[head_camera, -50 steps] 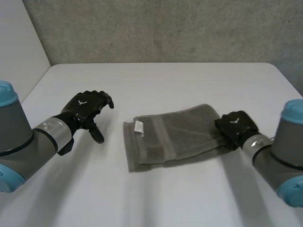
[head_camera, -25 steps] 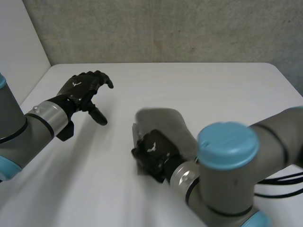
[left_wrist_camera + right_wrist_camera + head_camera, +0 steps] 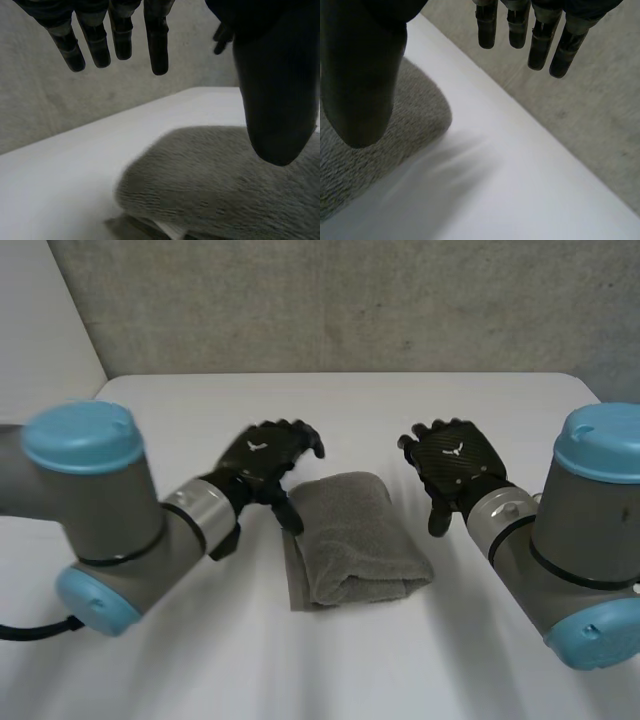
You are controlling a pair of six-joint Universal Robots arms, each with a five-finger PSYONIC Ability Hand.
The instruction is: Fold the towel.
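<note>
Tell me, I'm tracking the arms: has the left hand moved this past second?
Yes. The left hand moved away from the table's left edge, to beside the folded towel.

Soft, even light, perhaps from overhead; faint shadow under the towel (image 3: 355,540)

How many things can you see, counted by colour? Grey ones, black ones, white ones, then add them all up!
Grey: 1, the towel
Black: 2, the left hand and the right hand
White: 1, the table
Total: 4
</note>
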